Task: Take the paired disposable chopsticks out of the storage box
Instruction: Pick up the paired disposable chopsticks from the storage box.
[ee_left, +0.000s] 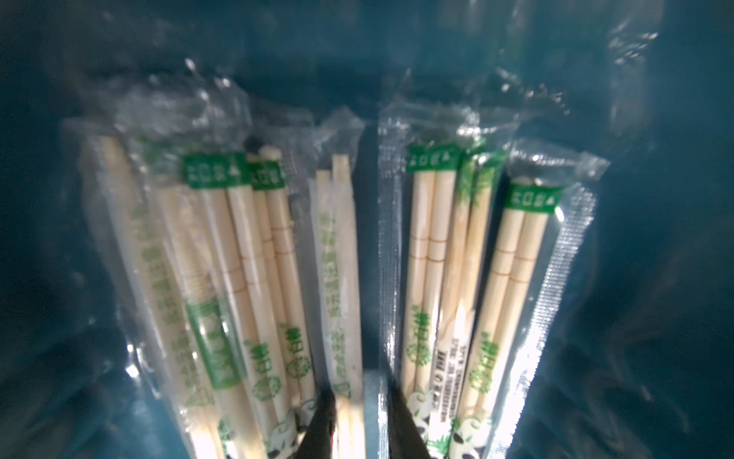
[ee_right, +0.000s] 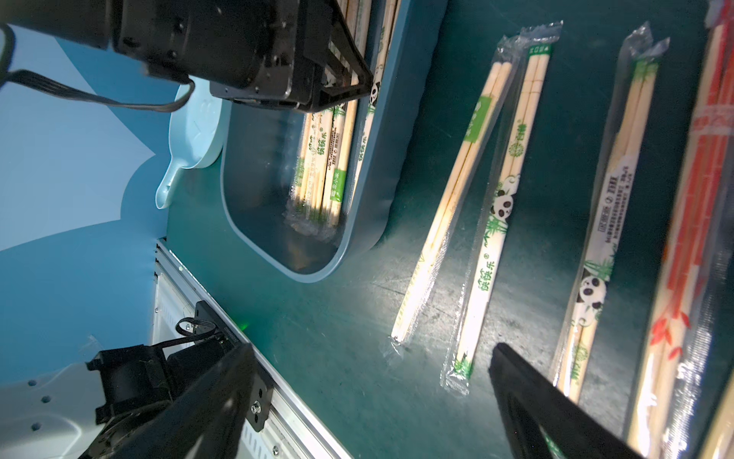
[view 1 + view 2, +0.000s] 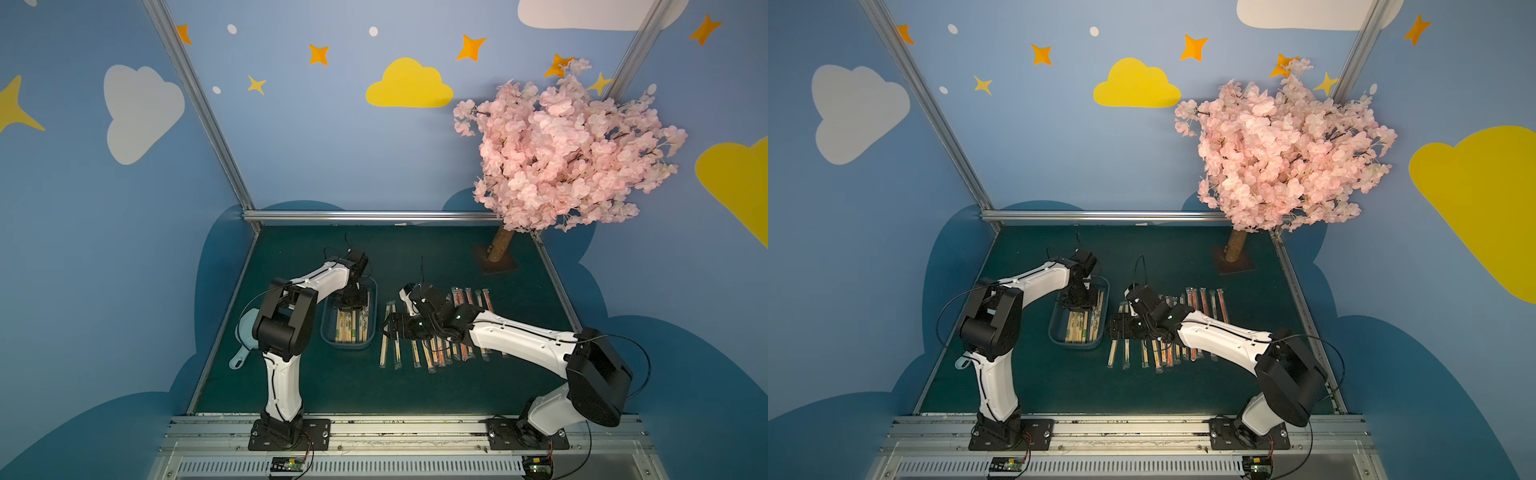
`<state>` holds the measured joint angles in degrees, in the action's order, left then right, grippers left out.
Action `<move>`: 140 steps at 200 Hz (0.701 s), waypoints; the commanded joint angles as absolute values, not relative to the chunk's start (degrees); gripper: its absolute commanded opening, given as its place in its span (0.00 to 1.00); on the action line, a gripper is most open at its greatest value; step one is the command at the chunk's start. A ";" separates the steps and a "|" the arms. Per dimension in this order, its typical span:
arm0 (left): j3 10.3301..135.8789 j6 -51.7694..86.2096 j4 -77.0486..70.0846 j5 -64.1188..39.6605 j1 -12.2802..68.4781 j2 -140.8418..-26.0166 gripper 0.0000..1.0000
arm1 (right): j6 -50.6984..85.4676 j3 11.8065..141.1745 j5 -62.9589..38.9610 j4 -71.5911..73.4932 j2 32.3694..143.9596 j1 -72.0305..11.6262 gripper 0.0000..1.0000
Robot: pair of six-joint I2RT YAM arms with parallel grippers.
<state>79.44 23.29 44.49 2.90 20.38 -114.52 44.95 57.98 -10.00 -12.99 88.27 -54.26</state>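
Dark green table [image 3: 332, 386], storage box [image 3: 349, 345], row of sleeved chopsticks [image 3: 430, 361], blue scoop [image 3: 246, 328], blossom tree [image 3: 569, 149]

A: Boxes?
B: One box [image 2: 385, 159] — just the one.
A: Pairs in it?
B: Eight pairs [image 1: 427, 254] that I can count in the left wrist view, each in its own sleeve. Any lying underneath are hidden.
A: And out on the surface [image 3: 332, 386]?
B: Roughly eleven loose pairs [image 2: 512, 167], side by side. The right arm [image 3: 519, 336] covers some, so the count is rough. At least three carry red print.
A: Arms?
B: Two, counting the left arm [image 3: 282, 374].
A: Anything else?
B: One scoop [image 3: 240, 359] and one tree [image 3: 569, 145].
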 commanded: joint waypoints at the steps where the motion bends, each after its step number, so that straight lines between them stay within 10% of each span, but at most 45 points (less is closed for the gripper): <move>1: 79.54 22.03 46.49 5.10 20.47 -117.06 0.22 | 44.91 59.31 -9.24 -14.40 88.53 -54.40 0.95; 140: 84.66 21.29 49.80 2.93 18.88 -109.07 0.04 | 44.30 60.46 -9.67 -15.08 89.29 -54.36 0.95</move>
<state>82.52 22.24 47.42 3.62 19.42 -112.57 44.91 58.26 -9.96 -13.72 88.31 -54.26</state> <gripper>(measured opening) 0.081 0.952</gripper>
